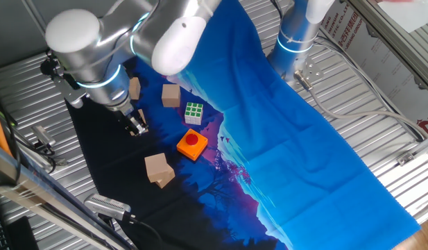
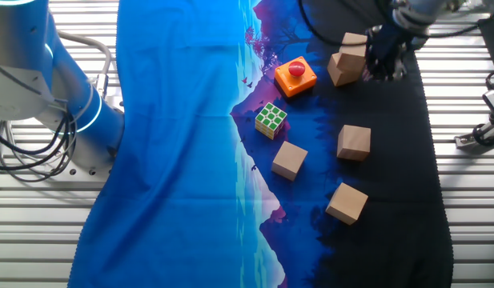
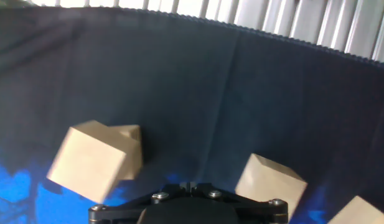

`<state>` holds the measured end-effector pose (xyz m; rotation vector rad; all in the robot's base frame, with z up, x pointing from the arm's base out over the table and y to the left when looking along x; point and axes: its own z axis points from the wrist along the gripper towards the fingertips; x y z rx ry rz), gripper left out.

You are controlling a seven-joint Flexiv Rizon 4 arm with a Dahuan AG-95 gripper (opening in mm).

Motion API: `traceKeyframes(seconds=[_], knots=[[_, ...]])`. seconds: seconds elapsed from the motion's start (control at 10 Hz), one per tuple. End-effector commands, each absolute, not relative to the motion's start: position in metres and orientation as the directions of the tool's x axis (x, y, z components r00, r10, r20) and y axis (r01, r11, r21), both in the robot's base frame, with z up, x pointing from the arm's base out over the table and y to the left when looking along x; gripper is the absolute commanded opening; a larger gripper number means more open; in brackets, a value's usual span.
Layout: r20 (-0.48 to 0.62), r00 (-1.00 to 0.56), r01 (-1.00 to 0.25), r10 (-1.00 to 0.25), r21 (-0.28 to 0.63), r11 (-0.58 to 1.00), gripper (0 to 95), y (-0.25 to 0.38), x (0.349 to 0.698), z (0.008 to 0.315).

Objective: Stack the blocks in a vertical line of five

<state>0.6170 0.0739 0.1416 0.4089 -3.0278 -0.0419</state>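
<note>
Five tan blocks on the cloth-covered bench (image 2: 471, 200), so no five-high column yet. Two blocks sit together as a pair (image 2: 348, 60), one perched tilted on or against the other, right beside the hand (image 1: 137, 126); I judge that a started two-stack at best, and can't tell if the upper one sits square. Three single blocks lie loose farther from the hand: one (image 2: 354, 142) nearest, one (image 2: 289, 159) beyond it toward the blue part of the cloth, one (image 2: 347, 202) farthest. In the first fixed view the pair (image 1: 159, 169) and all three singles show, one half hidden behind the arm (image 1: 134, 88). Left to do: three or four placements, by my read. Green-and-white puzzle cube (image 1: 193, 112) and orange button block (image 1: 191, 144) sit off to the side of the hand, not part of the job. Hand hangs low over the dark cloth, nothing seen between its fingers; fingers look close together in the first fixed view, but whether fully pressed together I cannot tell. Hand view shows only its base, with the pair (image 3: 98, 158) just ahead and to one side, another block (image 3: 269, 182) on the other.
</note>
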Motion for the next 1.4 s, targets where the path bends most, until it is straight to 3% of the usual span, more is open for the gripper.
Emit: traceKeyframes(seconds=[0.1,0.5,0.7,0.8,0.9,1.4], knots=[[0.080,-0.955,-0.285,-0.287,0.041,0.958,0.0,0.063,0.614,0.137],[0.069,-0.946,-0.314,-0.317,0.049,0.948,0.0,0.036,0.596,0.126],[0.013,-0.946,-0.323,-0.325,0.072,0.943,0.0,0.025,0.601,0.107],[-0.004,-0.952,-0.305,-0.306,0.115,0.946,57.0,0.023,0.602,0.101],[-0.009,-0.954,-0.298,-0.299,0.124,0.947,95.0,0.022,0.603,0.098],[-0.003,-0.977,-0.213,-0.214,0.103,0.972,95.0,0.017,0.608,0.093]])
